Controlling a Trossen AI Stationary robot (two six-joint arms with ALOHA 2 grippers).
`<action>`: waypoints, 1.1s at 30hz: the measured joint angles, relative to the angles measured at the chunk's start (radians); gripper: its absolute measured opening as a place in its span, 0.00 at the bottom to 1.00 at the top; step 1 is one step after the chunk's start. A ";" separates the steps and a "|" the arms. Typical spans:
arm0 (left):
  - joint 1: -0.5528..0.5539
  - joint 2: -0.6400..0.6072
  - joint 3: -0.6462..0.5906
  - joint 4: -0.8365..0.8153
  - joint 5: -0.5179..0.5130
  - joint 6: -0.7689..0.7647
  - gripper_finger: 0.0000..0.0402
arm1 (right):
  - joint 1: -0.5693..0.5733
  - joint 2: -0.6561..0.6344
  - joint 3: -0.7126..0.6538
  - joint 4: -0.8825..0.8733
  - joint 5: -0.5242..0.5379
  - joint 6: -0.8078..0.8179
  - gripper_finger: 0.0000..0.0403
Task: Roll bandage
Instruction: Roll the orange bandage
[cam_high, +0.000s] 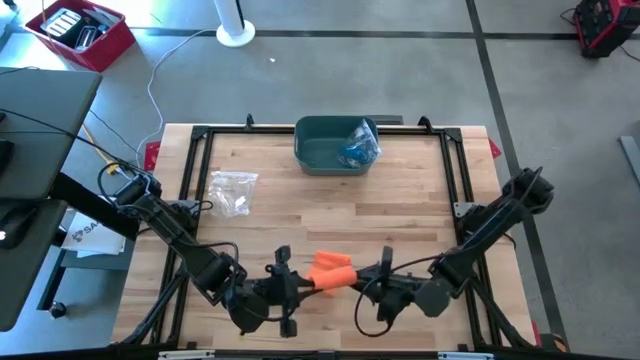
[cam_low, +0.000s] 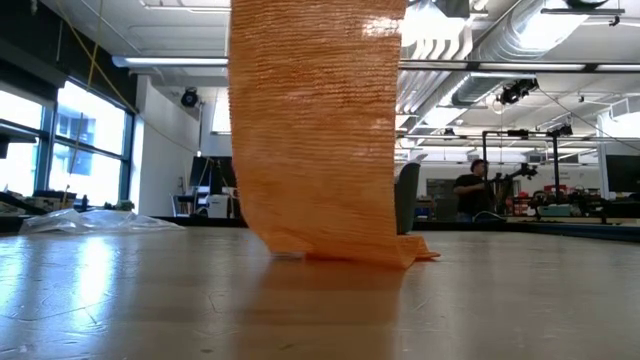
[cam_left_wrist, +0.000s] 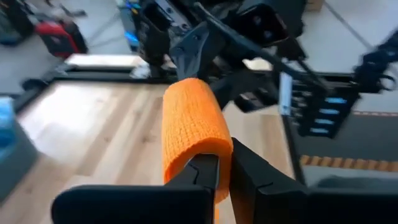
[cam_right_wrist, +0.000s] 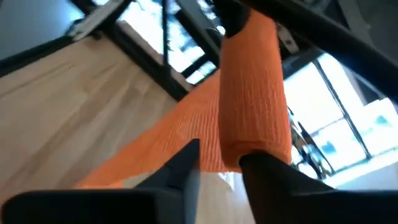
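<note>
An orange bandage (cam_high: 331, 270) is partly rolled and held in my left gripper near the table's near edge. The roll shows in the left wrist view (cam_left_wrist: 195, 121) and in the right wrist view (cam_right_wrist: 252, 93). Its loose strip (cam_low: 318, 130) hangs down, and its lower end (cam_low: 345, 252) lies crumpled on the table. My left gripper (cam_high: 298, 283) is shut on the roll's left end. My right gripper (cam_high: 375, 277) is opening at its right end. My left gripper pinches the roll's left end (cam_left_wrist: 194, 157) between its two fingers, coming level from the table's left, along the roll. The roll is lifted clear and lies about level. My right gripper parts its two fingers at the roll's right end (cam_right_wrist: 256, 148), coming level from the table's right, along the roll. The loose strip (cam_right_wrist: 155, 152) hangs from the roll toward the table.
A green bin (cam_high: 318, 150) holding a blue packet stands at the far middle. A clear plastic bag (cam_high: 232, 191) lies at the left. Black frame rails (cam_high: 455, 170) run along the table's edges. A person (cam_low: 470, 190) is far off in the room.
</note>
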 joint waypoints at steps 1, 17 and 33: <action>0.000 -0.001 0.000 0.004 -0.020 0.015 0.04 | 0.012 -0.005 0.000 0.000 0.035 0.024 0.28; -0.086 -0.005 0.010 0.564 0.100 0.627 0.02 | 0.314 -0.089 0.002 -0.035 0.290 0.164 0.43; 0.082 -0.006 0.006 0.111 -0.171 0.529 0.02 | 0.227 -0.089 0.002 -0.337 0.009 0.621 0.43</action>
